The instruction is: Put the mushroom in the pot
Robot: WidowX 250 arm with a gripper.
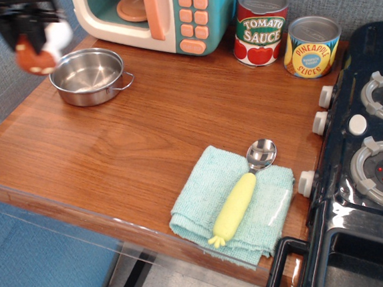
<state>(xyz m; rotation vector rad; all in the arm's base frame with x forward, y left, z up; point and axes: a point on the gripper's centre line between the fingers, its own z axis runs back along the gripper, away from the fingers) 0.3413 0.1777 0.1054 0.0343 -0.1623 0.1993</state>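
The mushroom (39, 51), reddish-brown cap and white stem, hangs blurred in the air at the upper left, held in my black gripper (28, 27). It is above and just left of the pot's rim. The pot (88, 75), a shallow shiny steel pot with two loop handles, stands empty on the wooden counter at the back left. The gripper is shut on the mushroom; its fingers are blurred by motion.
A toy microwave (160, 15) stands behind the pot. A tomato sauce can (260, 27) and a pineapple can (311, 46) stand at the back right. A teal cloth (237, 203) with a yellow-handled spoon (241, 194) lies near the front. A black stove (367, 161) is at the right.
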